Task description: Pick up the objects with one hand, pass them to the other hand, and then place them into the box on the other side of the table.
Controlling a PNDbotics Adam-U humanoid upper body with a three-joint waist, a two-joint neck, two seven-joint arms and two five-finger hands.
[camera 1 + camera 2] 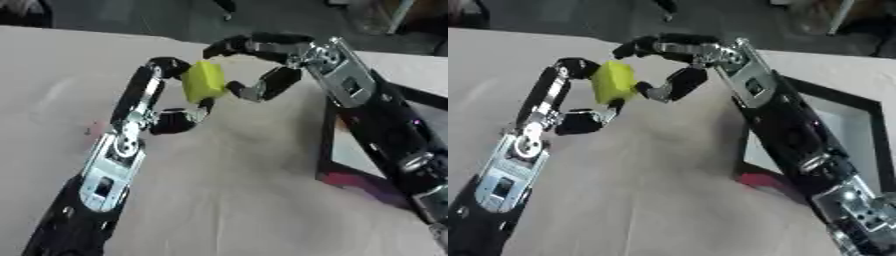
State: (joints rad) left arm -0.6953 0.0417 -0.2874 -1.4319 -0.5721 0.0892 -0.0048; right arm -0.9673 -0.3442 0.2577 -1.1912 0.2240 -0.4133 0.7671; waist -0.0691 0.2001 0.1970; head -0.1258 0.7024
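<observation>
**Yellow block held between both hands, mid-air**

Left eye: your left hand (144, 112) has its fingers curled round the yellow block (203, 81), above the worktop (227, 200). Your right hand (293, 60) sits just right of the block, fingers curled, one fingertip touching it.

Right eye: the box (859, 130) lies well to the right of the block, under your right arm; black frame, pale inside.

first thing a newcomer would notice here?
The yellow block, held above the table's middle between both hands. The left hand pinches it from the left while the right hand curls round it from the right, mid handover. Next, the black-rimmed box at the right edge, partly behind the right arm.
</observation>
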